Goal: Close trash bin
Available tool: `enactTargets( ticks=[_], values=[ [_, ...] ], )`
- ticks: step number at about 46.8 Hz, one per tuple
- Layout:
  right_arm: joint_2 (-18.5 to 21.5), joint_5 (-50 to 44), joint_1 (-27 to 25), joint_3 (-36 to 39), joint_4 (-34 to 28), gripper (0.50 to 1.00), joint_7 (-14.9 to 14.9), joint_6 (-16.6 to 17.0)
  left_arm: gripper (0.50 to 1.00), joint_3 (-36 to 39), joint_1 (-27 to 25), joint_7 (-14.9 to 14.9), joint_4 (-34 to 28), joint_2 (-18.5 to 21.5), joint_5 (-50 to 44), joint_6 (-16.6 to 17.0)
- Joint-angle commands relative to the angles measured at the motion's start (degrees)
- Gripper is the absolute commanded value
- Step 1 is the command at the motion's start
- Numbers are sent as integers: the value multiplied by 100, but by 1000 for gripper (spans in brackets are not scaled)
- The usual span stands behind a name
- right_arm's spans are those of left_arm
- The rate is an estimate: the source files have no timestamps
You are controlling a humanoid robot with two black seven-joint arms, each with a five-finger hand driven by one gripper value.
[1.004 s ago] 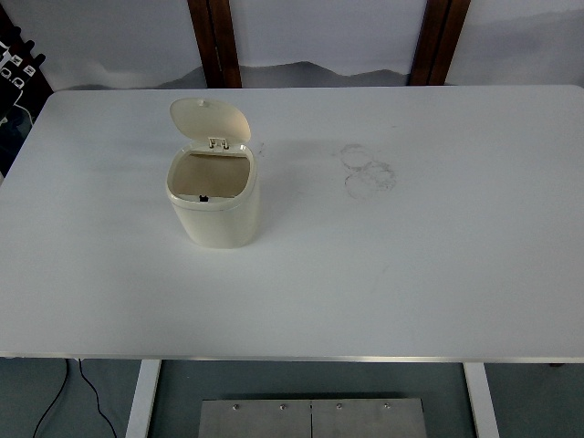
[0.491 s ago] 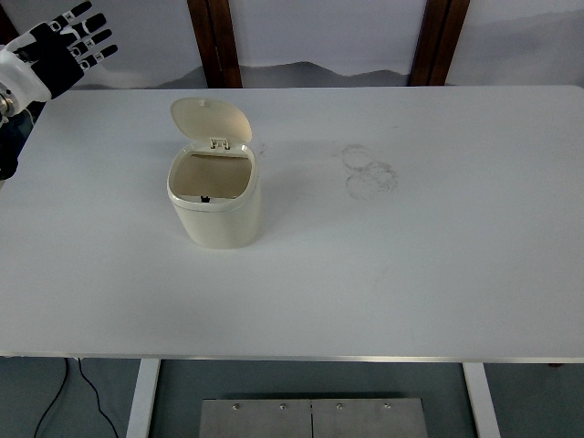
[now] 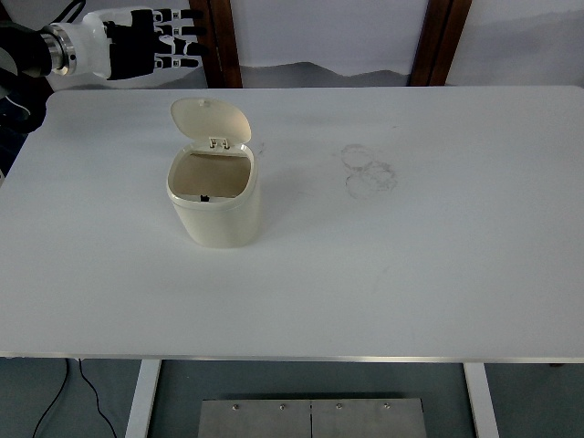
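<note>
No brand, label or writing can be read on anything here. The trash bin (image 3: pixel 214 196) is a small cream plastic tub with smooth, rounded walls and a softly squared mouth; it stands upright on the left half of the white bench (image 3: pixel 411 274), somewhat toward the far edge. Its lid (image 3: pixel 210 119) is a thin, rounded cream flap, hinged at the back rim and tipped up and back, so the bin stands open. The inside shows a tan-brown lining and a small dark catch at the front rim; no contents can be made out. The bench top is flat, matte white, with faint grey ring-shaped smudges (image 3: pixel 368 170) to the right of the bin, well apart from it. The left hand (image 3: pixel 146 46), black and white with jointed fingers, hovers above the far left corner of the bench, beyond and to the left of the lid, its fingers stretched out and apart, holding nothing.
</note>
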Motion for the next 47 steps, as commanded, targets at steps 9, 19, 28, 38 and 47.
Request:
enactTargets(
  ticks=[9, 19, 28, 38, 47],
  values=[
    [0, -1, 0, 0, 0, 995, -3, 0, 1000, 1065, -716, 119, -332, -10, 51, -288],
    [0, -1, 0, 0, 0, 995, -3, 0, 1000, 1575, -1033, 162, -420, -45, 244, -481],
    [0, -1, 0, -8, 0, 995, -3, 0, 1000, 1593, -1165, 286, -464, -89, 455, -605],
    [0, -1, 0, 0, 0, 995, -3, 0, 1000, 1803, -1393, 294, -762, -124, 719, -631],
    [0, -1, 0, 0, 0, 995, -3, 0, 1000, 2216, -1710, 382, -798, -247, 754, -974]
  ],
)
